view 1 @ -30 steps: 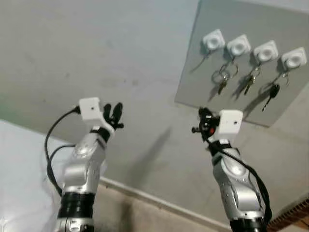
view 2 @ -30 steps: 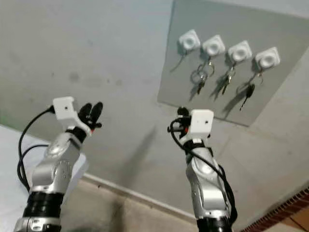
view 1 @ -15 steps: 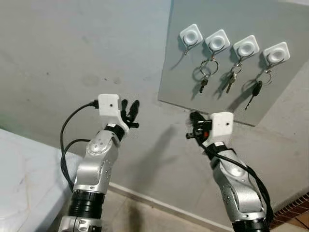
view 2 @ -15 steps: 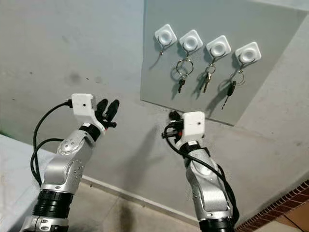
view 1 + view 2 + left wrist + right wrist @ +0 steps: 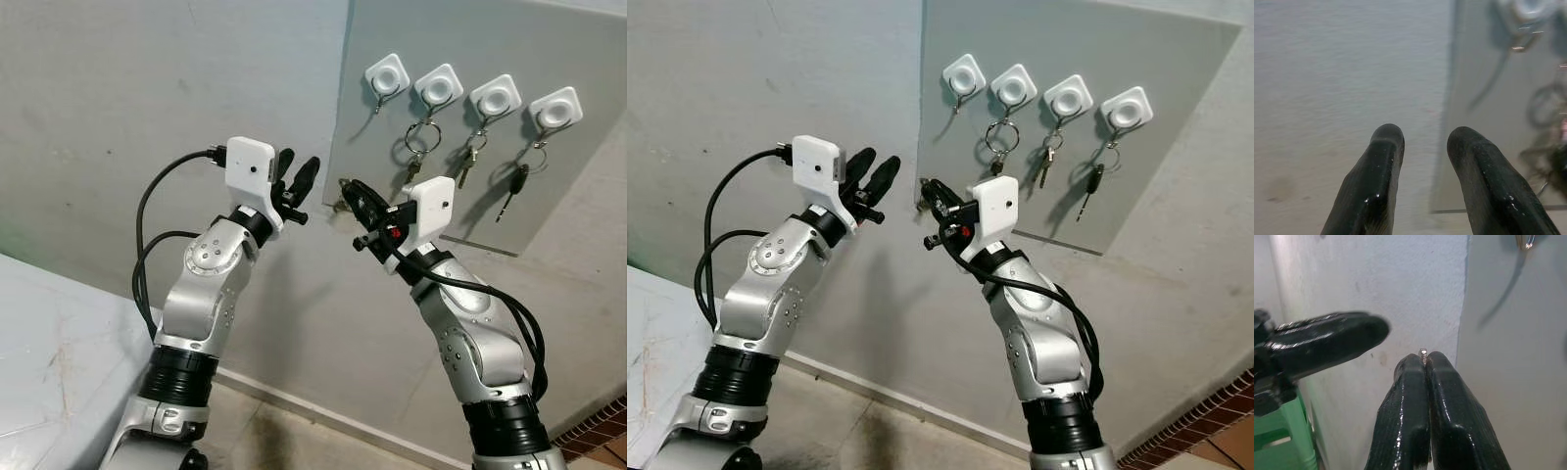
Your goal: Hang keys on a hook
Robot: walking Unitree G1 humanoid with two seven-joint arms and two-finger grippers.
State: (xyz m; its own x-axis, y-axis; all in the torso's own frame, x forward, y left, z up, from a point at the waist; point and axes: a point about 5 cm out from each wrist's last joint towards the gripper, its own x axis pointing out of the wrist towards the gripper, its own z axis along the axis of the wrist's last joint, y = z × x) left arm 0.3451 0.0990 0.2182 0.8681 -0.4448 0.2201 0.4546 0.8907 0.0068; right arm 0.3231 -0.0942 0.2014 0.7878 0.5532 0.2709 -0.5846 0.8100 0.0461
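Grey board (image 5: pixel 578 186) (four hooks (image 5: pixel 388 74), three keyed)

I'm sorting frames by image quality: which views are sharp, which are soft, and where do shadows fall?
Eye views: sharp; hooks and hanging keys cast slanting shadows on the grey board. Left wrist view: fingers fairly crisp, board behind blurred. Right wrist view: shut fingers glossy with glare, the left gripper blurred.

Empty hook (image 5: pixel 387 74) far left on board (image 5: pixel 578 196); 3 keyed hooks to its right.

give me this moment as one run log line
right gripper: shut on key | left gripper: open, raised beside it | leftmost hook: free | phase: approaching board
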